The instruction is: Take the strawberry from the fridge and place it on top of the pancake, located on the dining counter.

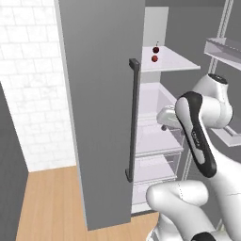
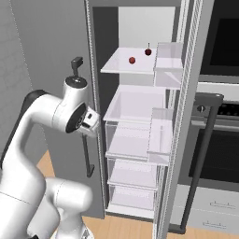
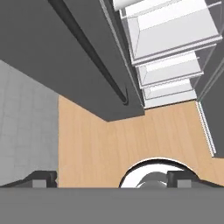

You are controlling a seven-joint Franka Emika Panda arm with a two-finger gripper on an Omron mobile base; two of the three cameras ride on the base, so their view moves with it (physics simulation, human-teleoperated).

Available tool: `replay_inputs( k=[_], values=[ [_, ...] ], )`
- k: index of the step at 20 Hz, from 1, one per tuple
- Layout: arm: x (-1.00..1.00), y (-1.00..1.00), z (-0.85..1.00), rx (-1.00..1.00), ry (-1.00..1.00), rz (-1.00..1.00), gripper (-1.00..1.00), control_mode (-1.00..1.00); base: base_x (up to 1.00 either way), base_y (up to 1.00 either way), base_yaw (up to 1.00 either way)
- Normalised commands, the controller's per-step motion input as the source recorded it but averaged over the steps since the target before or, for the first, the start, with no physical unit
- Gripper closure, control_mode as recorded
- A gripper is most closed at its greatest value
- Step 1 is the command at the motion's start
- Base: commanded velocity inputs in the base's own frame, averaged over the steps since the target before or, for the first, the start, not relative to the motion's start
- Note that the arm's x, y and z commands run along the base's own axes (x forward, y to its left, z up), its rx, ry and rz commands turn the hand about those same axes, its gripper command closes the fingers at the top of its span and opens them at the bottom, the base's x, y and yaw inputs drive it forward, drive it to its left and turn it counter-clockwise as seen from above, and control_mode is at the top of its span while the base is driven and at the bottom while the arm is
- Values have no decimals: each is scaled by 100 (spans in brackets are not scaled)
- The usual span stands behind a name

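The pincer [image 3: 113, 180] hung spread and empty as I faced the open fridge [image 2: 140, 116], strawberry [image 2: 132, 60] shelved above.

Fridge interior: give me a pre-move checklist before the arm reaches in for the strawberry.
1. Fridge door open: ok, the right-hand door is swung wide and the shelves are exposed.
2. Fruit located: ok, two small red items sit on the top shelf, one rounder, one darker with a stem.
3. Which one is the strawberry: cannot tell, both are too small.
4. Gripper open and empty: ok, fingertips stand wide apart with nothing between them.
5. Gripper aimed at the shelf: not ok, the hand view looks down at the wooden floor.
6. Left door clear of the path: cannot tell.
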Motion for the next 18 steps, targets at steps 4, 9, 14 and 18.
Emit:
replay_inputs(
  k=[4,9,14,18],
  values=[
    [-71,28,-12,-11,21,-15,-100,-100,0,0,0],
    [-44,-10,-30,-26,9,-14,-100,-100,0,0,0],
    [-3,-60,-32,-7,-13,3,-100,-100,0,0,0],
    [0,-5,-8,-2,-1,2,-100,-100,0,0,0]
  ],
)
